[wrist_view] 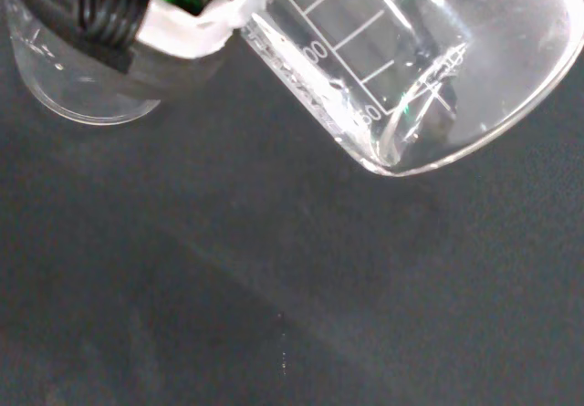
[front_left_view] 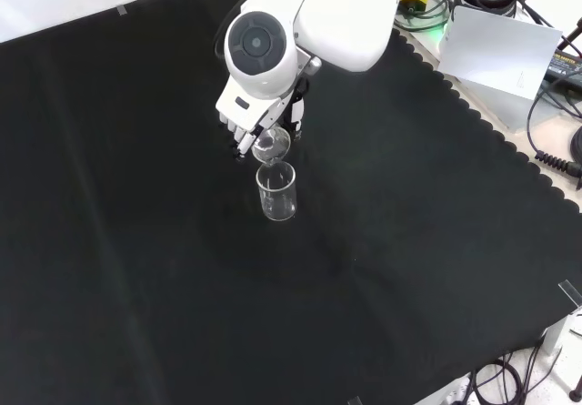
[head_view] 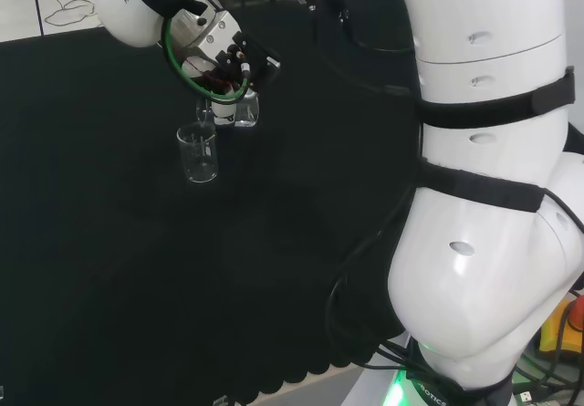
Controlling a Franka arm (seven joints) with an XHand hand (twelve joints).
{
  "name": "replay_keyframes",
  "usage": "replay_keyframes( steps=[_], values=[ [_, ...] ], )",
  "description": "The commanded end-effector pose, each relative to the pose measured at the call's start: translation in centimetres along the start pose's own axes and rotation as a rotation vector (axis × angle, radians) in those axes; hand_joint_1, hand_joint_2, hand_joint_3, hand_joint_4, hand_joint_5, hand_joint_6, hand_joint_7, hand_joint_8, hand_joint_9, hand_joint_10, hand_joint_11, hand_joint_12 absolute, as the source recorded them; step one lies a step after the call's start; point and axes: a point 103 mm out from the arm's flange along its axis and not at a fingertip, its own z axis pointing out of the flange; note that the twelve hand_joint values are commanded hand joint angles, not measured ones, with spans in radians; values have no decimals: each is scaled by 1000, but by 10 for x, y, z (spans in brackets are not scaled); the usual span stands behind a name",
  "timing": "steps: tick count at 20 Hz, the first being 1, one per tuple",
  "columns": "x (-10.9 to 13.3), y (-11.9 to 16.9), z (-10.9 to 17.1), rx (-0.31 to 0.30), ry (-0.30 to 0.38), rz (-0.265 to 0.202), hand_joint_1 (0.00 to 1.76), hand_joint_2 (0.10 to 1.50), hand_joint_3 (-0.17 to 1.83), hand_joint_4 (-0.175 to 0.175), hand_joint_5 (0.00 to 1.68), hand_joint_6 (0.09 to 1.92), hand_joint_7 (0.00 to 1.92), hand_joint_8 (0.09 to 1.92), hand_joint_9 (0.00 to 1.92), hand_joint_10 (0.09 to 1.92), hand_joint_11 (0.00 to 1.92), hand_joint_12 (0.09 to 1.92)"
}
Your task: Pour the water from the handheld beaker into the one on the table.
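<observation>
A clear glass beaker (head_view: 198,153) stands upright on the black cloth (head_view: 137,269); in the front view this standing beaker (front_left_view: 276,191) is just below the hand. The hand (head_view: 219,48) is curled round a second clear beaker (head_view: 245,110), held tilted with its mouth toward the standing one. From the front, the held beaker (front_left_view: 271,145) leans directly over the standing beaker's rim, and the hand (front_left_view: 244,130) grips it from behind. In the wrist view the held beaker (wrist_view: 411,68) is close and tilted, graduation marks showing, and the standing beaker (wrist_view: 78,78) lies beyond it. Whether water is flowing I cannot tell.
The arm's large white links (head_view: 484,196) take up the right of the head view. Cables, a white box (front_left_view: 505,59) and other gear sit beyond the cloth's scalloped edge at the front view's upper right. Bare black cloth (front_left_view: 182,314) surrounds the beakers.
</observation>
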Motion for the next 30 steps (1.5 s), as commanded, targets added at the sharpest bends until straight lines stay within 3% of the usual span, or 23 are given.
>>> replay_keyframes(
  steps=[1,23,24,26,30],
  values=[
    [0,0,-2,19,-18,7,1281,1132,-175,-175,1084,861,1135,856,1288,809,1183,743],
    [3,0,-9,60,-81,19,1280,1133,-175,-175,1082,866,1132,861,1286,816,1185,744],
    [20,2,-22,65,-112,25,1280,1133,-175,-175,1081,866,1132,861,1286,816,1185,744],
    [29,3,-29,70,-123,32,1280,1133,-175,-175,1081,866,1132,861,1286,816,1185,744],
    [16,3,-21,73,-114,23,1280,1133,-175,-175,1081,867,1132,862,1286,817,1185,744]
  ],
)
